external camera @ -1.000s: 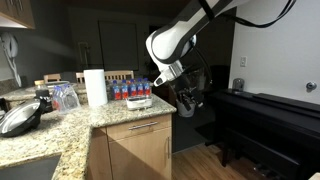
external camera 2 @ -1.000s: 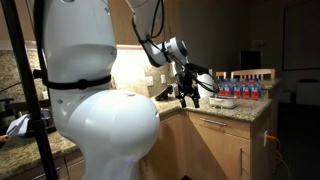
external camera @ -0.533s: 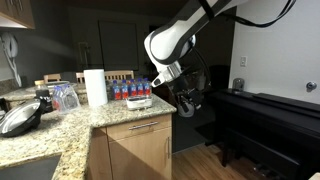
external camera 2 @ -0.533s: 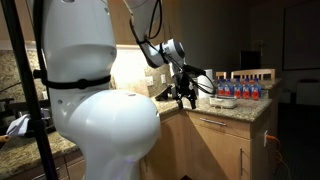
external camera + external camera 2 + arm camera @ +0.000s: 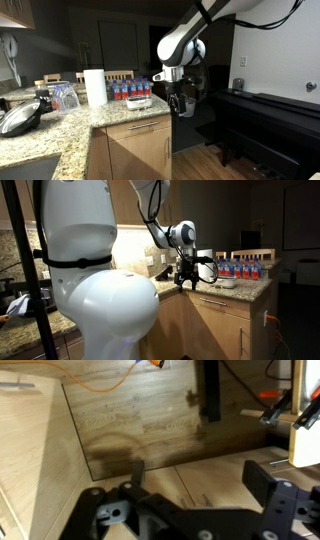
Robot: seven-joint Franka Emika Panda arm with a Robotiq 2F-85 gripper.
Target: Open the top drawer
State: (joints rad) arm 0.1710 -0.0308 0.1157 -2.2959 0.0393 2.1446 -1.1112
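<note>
The top drawer (image 5: 140,128) is a shallow tan wood front with a silver bar handle (image 5: 144,127), just under the granite counter. It is closed. It also shows in an exterior view (image 5: 222,306). My gripper (image 5: 180,108) hangs in the air just off the counter's corner, at about counter height, fingers pointing down, apart from the drawer. It also shows in an exterior view (image 5: 186,279). In the wrist view my gripper (image 5: 200,478) is open and empty over the wood floor; the drawer shows at the left edge there.
The taller cabinet door (image 5: 142,158) is below the drawer. On the granite counter (image 5: 70,125) stand a paper towel roll (image 5: 95,87), packed water bottles (image 5: 131,90) and a pan (image 5: 20,118). A dark piano (image 5: 270,120) stands beside the arm. The white robot base (image 5: 90,280) blocks the foreground.
The arm has swung so the gripper now points straight down and sits a little closer to the counter corner. The drawer has not moved.
</note>
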